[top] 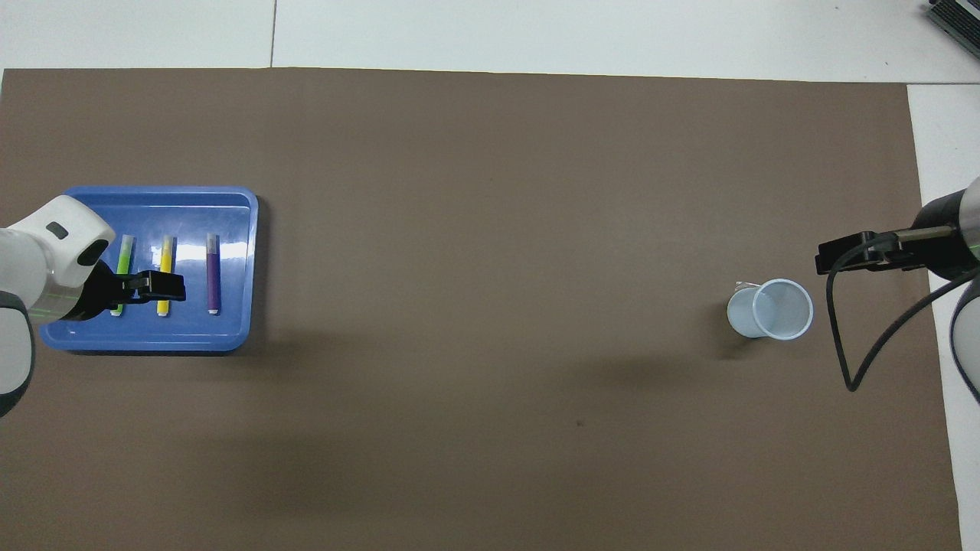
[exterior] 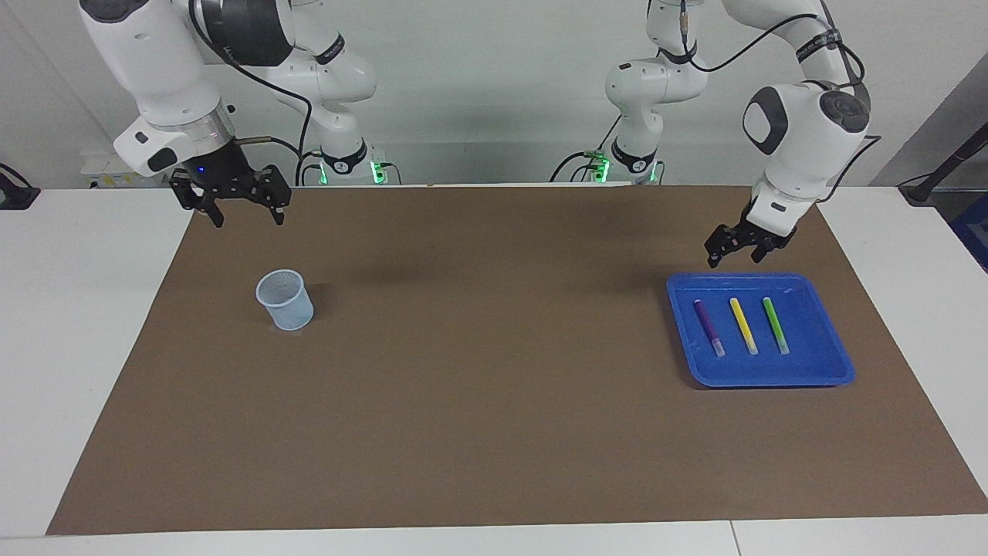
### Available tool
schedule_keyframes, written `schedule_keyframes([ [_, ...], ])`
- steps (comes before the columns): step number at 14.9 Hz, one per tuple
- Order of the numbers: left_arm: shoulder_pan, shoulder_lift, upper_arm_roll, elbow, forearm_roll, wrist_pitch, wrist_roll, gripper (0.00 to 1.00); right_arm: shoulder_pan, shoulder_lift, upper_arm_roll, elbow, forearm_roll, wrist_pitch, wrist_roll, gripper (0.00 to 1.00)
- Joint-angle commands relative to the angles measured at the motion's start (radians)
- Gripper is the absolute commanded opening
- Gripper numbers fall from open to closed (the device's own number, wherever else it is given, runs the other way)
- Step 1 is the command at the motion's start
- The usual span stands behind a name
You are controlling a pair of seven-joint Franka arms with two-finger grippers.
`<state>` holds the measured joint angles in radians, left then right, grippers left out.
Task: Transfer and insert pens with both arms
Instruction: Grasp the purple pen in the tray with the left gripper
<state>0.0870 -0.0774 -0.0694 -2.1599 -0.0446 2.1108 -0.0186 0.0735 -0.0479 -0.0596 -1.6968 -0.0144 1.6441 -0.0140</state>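
Three pens lie side by side in a blue tray (exterior: 772, 371) (top: 153, 203) toward the left arm's end: purple (exterior: 708, 326) (top: 213, 273), yellow (exterior: 743, 324) (top: 165, 252) and green (exterior: 775, 324) (top: 125, 251). My left gripper (exterior: 735, 259) (top: 164, 287) hangs open in the air over the middle of the tray, touching nothing. Seen from overhead it covers part of the green and yellow pens. A pale blue cup (exterior: 285, 300) (top: 769, 308) stands upright toward the right arm's end. My right gripper (exterior: 247, 220) (top: 834, 256) waits open and raised over the mat's edge by the cup.
A brown mat (exterior: 494, 401) covers most of the white table. The green-lit bases (exterior: 343, 166) (exterior: 633, 162) of my own two arms stand at the robots' edge. A black cable (top: 854, 367) loops down from the right arm beside the cup.
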Motion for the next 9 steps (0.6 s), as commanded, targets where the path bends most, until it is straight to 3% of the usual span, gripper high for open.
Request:
schedule_keyframes([
  [1, -0.006, 0.059, 0.000, -0.017, -0.012, 0.098, 0.020, 1.00, 0.008, -0.018, 0.010, -0.017, 0.007, 0.006, -0.008, 1.00],
  [9, -0.016, 0.226, -0.001, -0.017, -0.011, 0.287, 0.020, 0.98, 0.012, -0.024, 0.029, -0.035, 0.054, 0.005, -0.009, 1.00],
])
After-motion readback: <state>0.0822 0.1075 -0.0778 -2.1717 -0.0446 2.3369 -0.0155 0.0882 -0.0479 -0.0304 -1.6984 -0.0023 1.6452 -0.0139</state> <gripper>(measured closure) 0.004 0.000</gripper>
